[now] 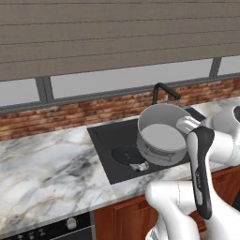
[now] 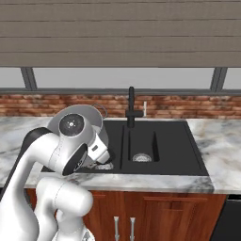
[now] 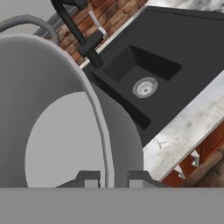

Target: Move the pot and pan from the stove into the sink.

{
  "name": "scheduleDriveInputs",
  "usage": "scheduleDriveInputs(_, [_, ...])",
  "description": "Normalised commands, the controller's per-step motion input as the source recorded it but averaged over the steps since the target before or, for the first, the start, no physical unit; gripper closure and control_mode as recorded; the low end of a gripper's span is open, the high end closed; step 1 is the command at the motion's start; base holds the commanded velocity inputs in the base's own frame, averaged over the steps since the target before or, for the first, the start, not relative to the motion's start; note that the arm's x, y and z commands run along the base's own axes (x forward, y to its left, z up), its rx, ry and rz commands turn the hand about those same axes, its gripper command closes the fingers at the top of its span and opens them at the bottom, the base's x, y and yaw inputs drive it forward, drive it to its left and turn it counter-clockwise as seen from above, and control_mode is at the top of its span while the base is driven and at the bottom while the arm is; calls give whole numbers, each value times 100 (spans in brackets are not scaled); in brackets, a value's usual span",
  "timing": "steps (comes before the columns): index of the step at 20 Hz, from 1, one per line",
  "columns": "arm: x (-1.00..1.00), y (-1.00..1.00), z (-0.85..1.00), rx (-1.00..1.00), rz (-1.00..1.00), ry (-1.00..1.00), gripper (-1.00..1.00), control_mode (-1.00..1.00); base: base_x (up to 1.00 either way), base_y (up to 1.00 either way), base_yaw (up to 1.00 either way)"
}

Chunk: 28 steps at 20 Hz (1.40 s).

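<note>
Jaws (image 3: 112, 177) pinched shut on pot (image 1: 161, 133) rim wall, one finger inside, one outside. Pot held tilted above sink (image 2: 164, 141) left basin, near faucet (image 2: 131, 108); pan (image 1: 127, 154) already lies in basin beneath. Advice: level pot, lower slowly beside pan, clear faucet neck, release only once base rests

The pot (image 1: 161, 134) is plain grey-silver. The sink (image 2: 172, 146) is dark charcoal, its faucet (image 2: 131, 107) black. The surface (image 1: 42, 164) is white marble with grey veins; the backsplash (image 2: 188, 106) is red-brown brick.
</note>
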Motion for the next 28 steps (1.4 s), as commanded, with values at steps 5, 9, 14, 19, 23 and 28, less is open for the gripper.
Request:
scheduleDriveInputs(5, [0, 0, 0, 0, 0, 0, 100, -100, 3, 1, 0])
scheduleDriveInputs(9, [26, 14, -6, 0, -3, 2, 100, -100, 0, 0, 0])
scheduleDriveInputs(14, [43, 3, -9, 5, -1, 7, 100, -100, 0, 0, 0])
scheduleDriveInputs(19, [31, 7, -25, 0, -1, 1, 100, -100, 0, 0, 0])
scheduleDriveInputs(23, [34, 12, -31, 0, -1, 1, 100, -100, 0, 0, 0])
scheduleDriveInputs(28, [44, 19, -33, 0, -6, 0, 100, -100, 0, 0, 0])
